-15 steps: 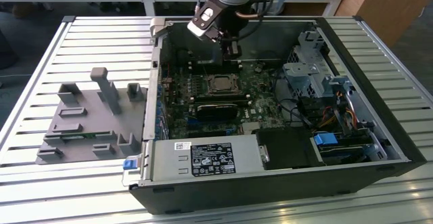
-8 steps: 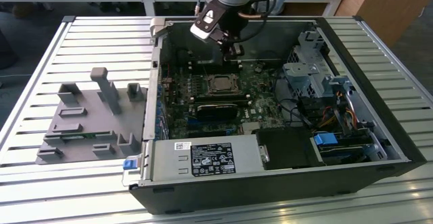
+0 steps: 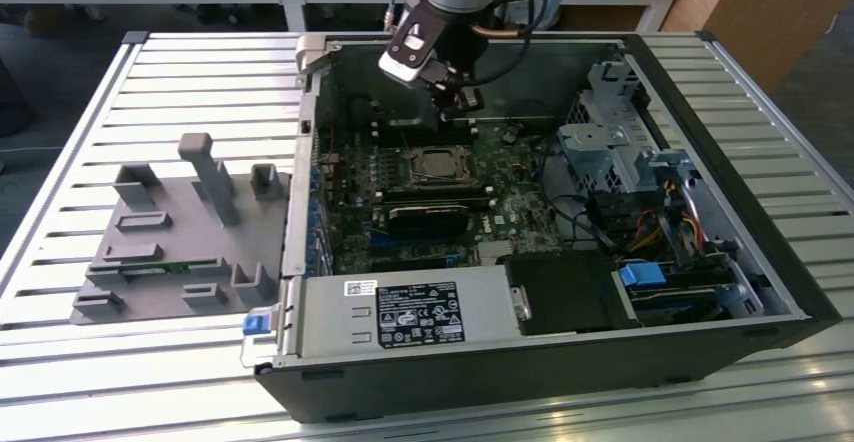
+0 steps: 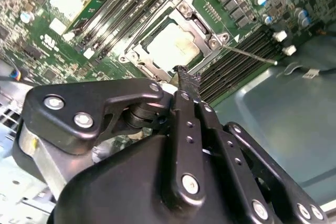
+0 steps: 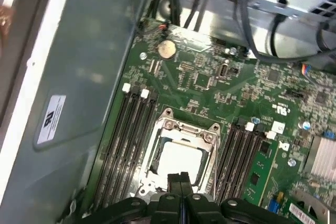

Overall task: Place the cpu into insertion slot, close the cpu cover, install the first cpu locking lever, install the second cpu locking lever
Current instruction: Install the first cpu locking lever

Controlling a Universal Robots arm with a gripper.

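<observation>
One gripper (image 5: 181, 176): fingers (image 5: 175, 180) pressed together, empty, hung near the cpu cover (image 5: 185, 128).
Cpu (image 5: 178, 158): sat in the insertion slot (image 5: 153, 157).
Cpu cover: lay shut, framing the cpu.

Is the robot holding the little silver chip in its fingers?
No, the cpu lies in the insertion slot, framed by the cpu cover.

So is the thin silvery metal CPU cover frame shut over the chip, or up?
Shut: in both wrist views the silvery cover frame lies flat, the square silver-grey chip showing through its window.
</observation>
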